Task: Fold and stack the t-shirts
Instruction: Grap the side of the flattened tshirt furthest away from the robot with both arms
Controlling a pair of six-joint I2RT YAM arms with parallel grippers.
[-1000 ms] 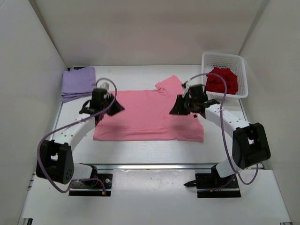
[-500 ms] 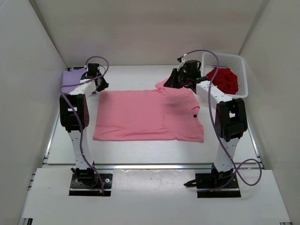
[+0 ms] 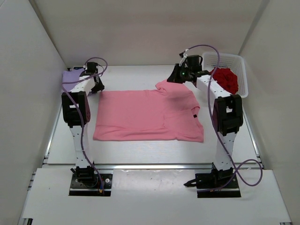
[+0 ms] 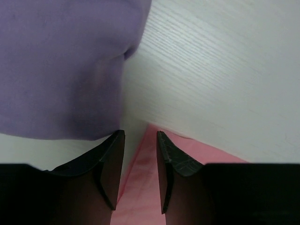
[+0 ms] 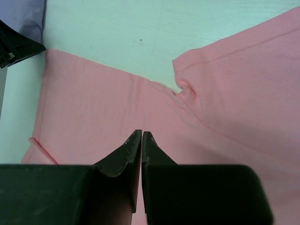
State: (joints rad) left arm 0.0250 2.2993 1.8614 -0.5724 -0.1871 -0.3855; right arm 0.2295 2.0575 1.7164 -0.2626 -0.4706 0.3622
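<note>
Left fingers (image 4: 111, 161) parted | right fingers (image 5: 125, 159) pressed together | pink t-shirt (image 3: 147, 115) partly folded

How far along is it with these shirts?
Done: the purple shirt lies folded in the far-left corner. In hand: the pink shirt lies partly folded, left claw open and right claw shut at its far edge. To do: the red shirt, crumpled in the basket.

Plain pink t-shirt (image 3: 150, 115), plain lavender t-shirt (image 4: 61, 61), dark red t-shirt (image 3: 225, 79) in white lattice basket (image 3: 212, 61), all on off-white table (image 3: 140, 150).
</note>
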